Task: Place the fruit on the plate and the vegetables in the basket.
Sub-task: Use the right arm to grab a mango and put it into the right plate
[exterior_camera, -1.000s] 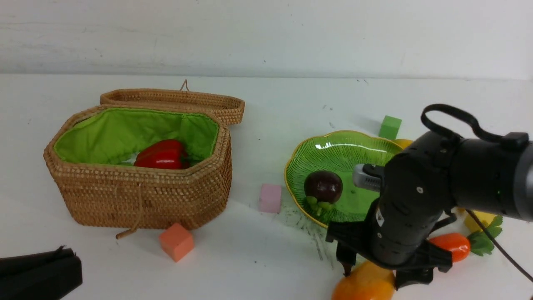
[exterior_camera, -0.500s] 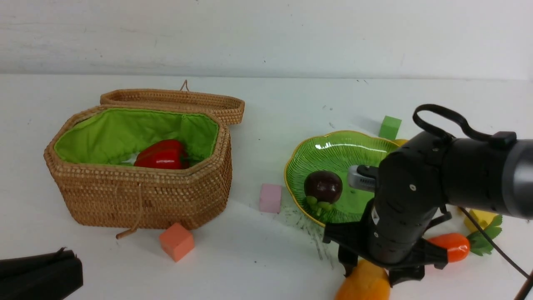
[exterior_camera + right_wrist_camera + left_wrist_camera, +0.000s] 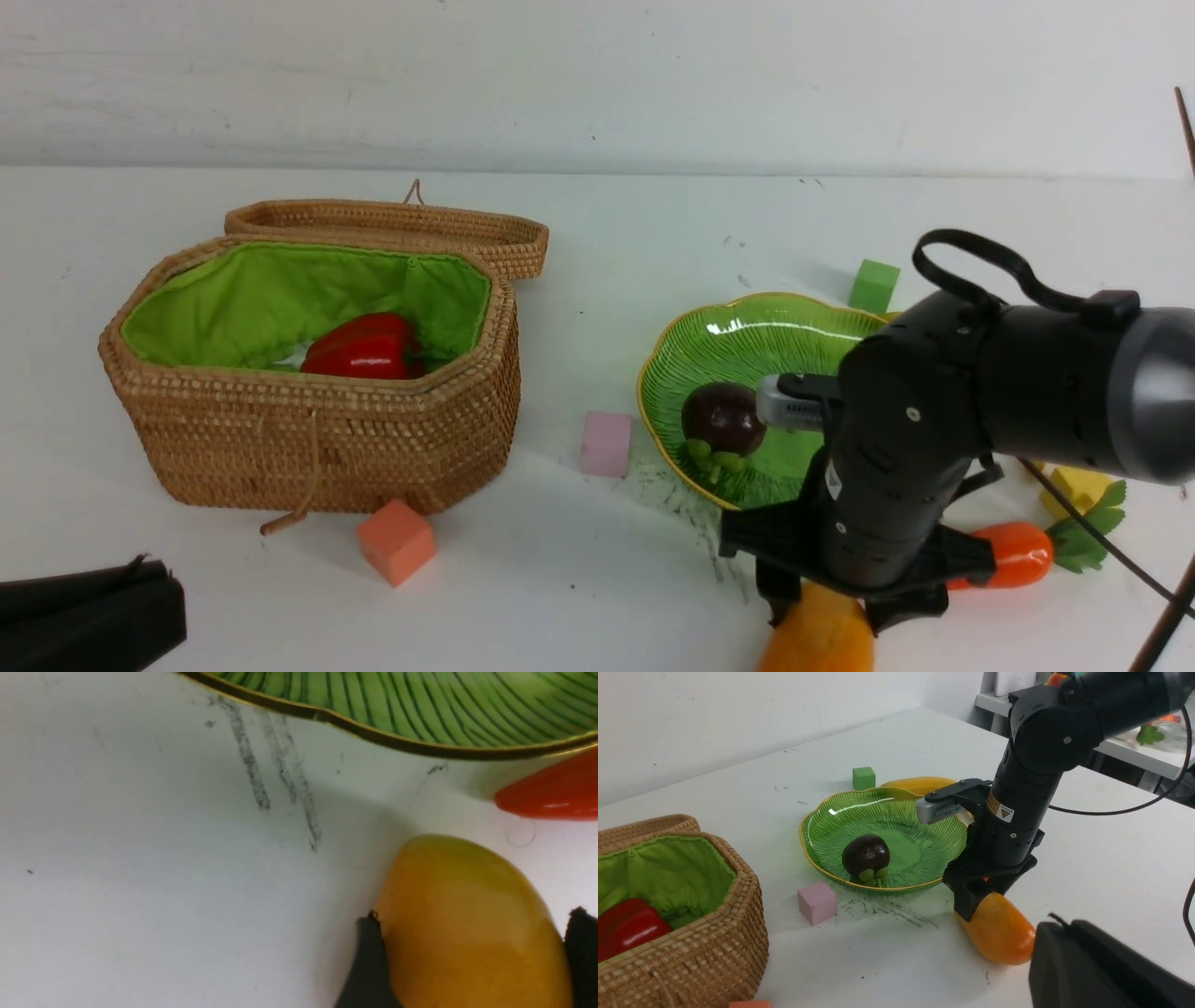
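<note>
Resting in the ribbed green glass plate is the dark-purple mangosteen; the green-lined wicker basket holds a red bell pepper. The right gripper clamps the orange-yellow mango on the table beside the plate; the left gripper is closed.

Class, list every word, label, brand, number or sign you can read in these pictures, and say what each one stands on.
No text can be read in any view.
Sticker on the right arm: white with a yellow warning mark, print too small to read.
Nothing else in view shows any writing.
</note>
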Robot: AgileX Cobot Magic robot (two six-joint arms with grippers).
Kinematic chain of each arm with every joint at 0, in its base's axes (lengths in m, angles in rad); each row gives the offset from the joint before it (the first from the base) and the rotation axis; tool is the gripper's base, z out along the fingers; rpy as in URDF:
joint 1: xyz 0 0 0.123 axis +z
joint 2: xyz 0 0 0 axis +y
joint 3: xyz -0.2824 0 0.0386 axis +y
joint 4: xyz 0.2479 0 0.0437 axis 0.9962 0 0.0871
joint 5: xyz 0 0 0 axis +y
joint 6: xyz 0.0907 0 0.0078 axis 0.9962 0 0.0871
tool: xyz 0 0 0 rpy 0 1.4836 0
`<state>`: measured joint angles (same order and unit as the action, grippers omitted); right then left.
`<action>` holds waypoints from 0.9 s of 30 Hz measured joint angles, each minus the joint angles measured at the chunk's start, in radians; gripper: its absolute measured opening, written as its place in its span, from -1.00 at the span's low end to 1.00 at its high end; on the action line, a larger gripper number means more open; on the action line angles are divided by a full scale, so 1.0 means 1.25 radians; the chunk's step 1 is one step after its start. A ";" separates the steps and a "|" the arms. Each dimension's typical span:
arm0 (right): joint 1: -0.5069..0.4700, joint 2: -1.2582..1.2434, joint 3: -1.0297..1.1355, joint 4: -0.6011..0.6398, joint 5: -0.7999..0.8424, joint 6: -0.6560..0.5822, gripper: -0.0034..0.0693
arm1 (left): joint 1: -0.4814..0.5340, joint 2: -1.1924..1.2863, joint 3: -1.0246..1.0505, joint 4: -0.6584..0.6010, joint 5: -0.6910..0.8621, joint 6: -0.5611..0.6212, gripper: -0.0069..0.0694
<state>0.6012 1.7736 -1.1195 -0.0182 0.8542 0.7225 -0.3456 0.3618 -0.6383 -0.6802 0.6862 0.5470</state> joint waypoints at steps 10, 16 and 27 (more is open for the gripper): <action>0.000 -0.025 0.011 0.009 0.007 -0.056 0.44 | 0.000 0.000 0.000 -0.009 0.000 0.000 -0.85; 0.001 -0.049 0.017 0.015 0.023 -0.059 0.37 | 0.000 0.000 0.000 -0.011 -0.001 0.000 -0.85; -0.024 -0.126 -0.046 0.038 0.082 -0.148 -0.91 | 0.000 0.000 0.000 -0.012 -0.010 0.000 -0.85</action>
<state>0.5717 1.6159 -1.1766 0.0296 0.9573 0.5373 -0.3456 0.3618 -0.6383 -0.6947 0.6733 0.5470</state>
